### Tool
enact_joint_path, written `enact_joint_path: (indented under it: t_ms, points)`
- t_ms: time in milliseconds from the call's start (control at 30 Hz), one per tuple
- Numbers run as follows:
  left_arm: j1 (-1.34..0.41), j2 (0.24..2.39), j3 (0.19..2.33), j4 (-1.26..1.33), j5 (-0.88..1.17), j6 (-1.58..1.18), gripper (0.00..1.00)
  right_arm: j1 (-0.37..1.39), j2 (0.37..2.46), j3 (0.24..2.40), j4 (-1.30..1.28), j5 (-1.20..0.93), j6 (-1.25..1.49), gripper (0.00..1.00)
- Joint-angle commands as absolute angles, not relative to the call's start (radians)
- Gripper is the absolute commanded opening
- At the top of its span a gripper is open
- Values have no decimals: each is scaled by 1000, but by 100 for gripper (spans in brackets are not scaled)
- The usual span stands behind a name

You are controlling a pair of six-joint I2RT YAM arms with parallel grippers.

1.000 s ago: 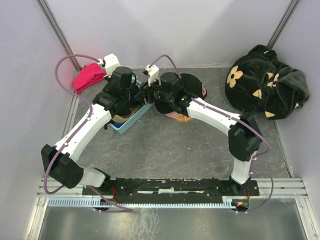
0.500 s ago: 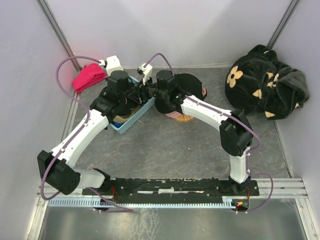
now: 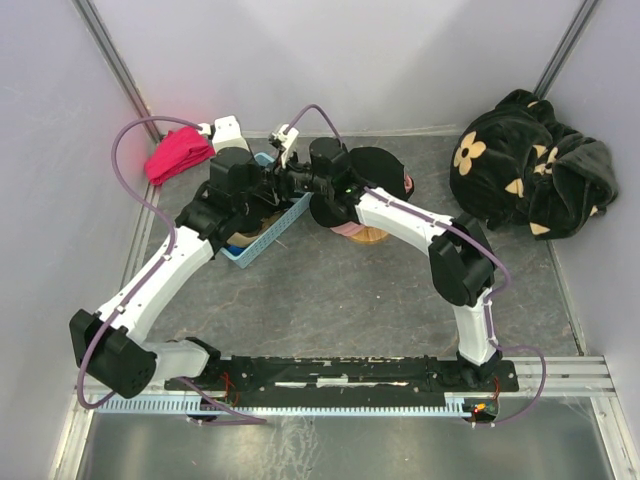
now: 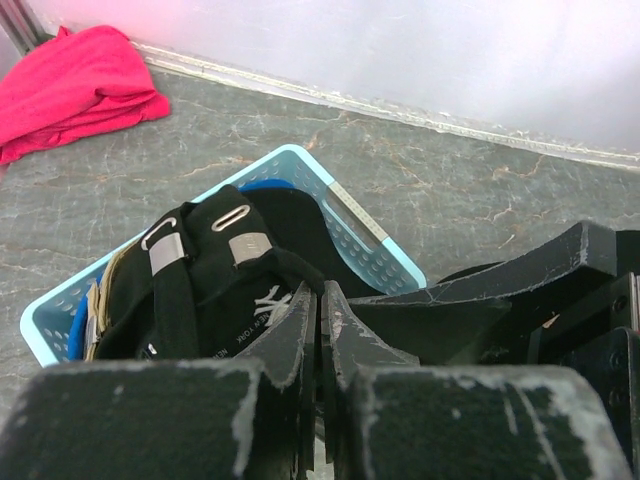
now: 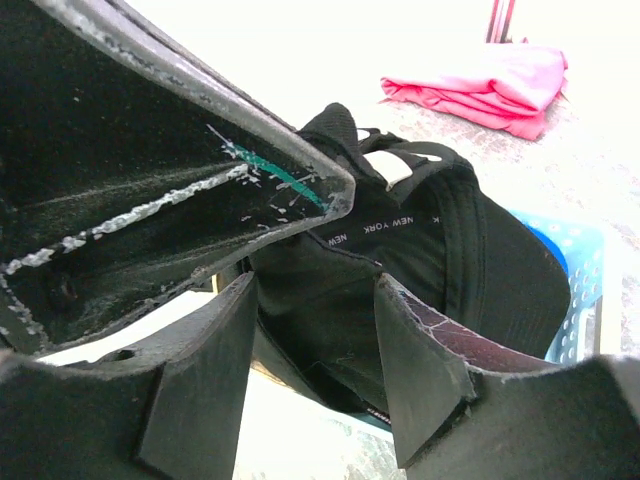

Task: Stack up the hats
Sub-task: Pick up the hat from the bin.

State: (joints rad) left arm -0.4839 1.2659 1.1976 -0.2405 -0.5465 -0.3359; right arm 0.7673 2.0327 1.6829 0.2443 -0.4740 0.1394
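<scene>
Black cotton fills part of what both my wrist cameras see: the black cap with white lettering lies in the light-blue basket, strap and buckle side up. The basket stands on the far left part of the grey surface. Beneath that cap a sliver of bright blue cap shows at the basket's far side, and a strip of tan at its left end.

My left claw is pressed together, only a thin dark slit between the fingers, and the edge of the lettered cap runs right up into the tips, so I take it to be pinching that edge. My right claw comes in from the right. Its fingers are spread, one on each side of a fold of the same cap, with the words NEW YORK just beyond them. Whether the pads touch the fabric I cannot tell.

Just right of the basket, partly under my right arm, a second black cap lies with a pink cap and a tan cap showing at its near edge.

A red-pink cloth bundle sits in the far left corner, apart from the basket. Black plush fabric with beige flowers is heaped at the far right.
</scene>
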Motion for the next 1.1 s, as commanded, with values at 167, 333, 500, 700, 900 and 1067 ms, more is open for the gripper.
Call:
enact_joint_path:
  t_ms: [167,333,500,700,900,1067]
  points:
    - [-489,1209,1189,-173,-539,-278,3,734,1983,1713,300,-514,84,61]
    - [-489,1202,1179,-167,-563,-272,3,731,1925,1633,330,-516,70,63]
    - [-489,1192,1166,-143,-531,-265,3,726,1975,1710,291,-577,86,63]
    - [-488,1199,1170,-133,-495,-253,3,724,2063,1816,257,-667,128,63]
    - [-488,1213,1174,-120,-506,-255,3,724,2081,1830,234,-707,131,62]
    - [-484,1211,1172,-106,-521,-255,3,725,2079,1801,238,-721,130,59]
